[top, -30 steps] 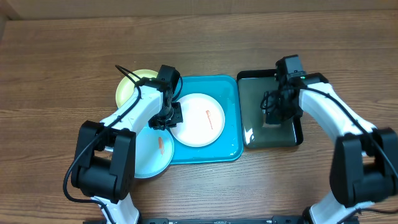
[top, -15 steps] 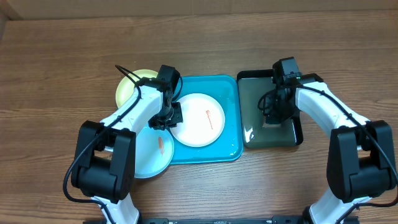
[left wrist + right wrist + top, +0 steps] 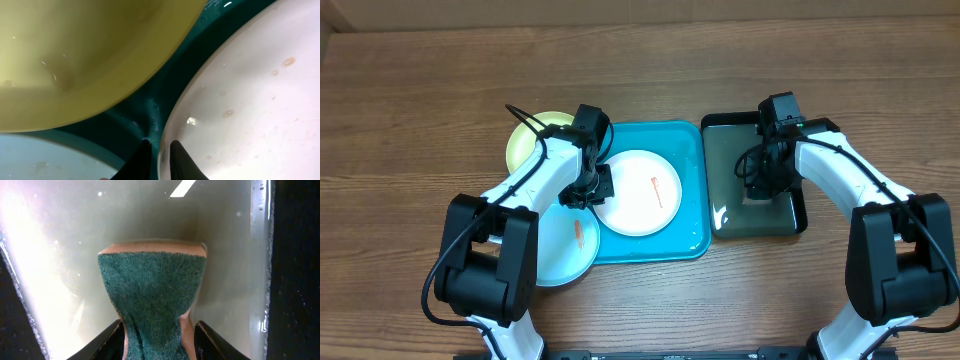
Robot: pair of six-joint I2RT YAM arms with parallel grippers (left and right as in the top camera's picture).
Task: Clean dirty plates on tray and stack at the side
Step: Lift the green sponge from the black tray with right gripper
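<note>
A plate [image 3: 638, 192] was set on the tray [image 3: 685, 240] at the middle of the table [image 3: 420, 80]. At its left edge the rear plate [image 3: 530, 140] and the front plate [image 3: 560, 245] were laid. Just right of it a smaller tray [image 3: 730, 160] was placed, and a sponge [image 3: 150, 287] was held over it.

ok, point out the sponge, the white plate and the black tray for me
sponge [image 3: 152, 295]: right wrist view, middle of its green scouring face.
white plate [image 3: 638, 192]: overhead view, bare centre of the plate.
black tray [image 3: 728, 165]: overhead view, water-covered floor, left part.
</note>
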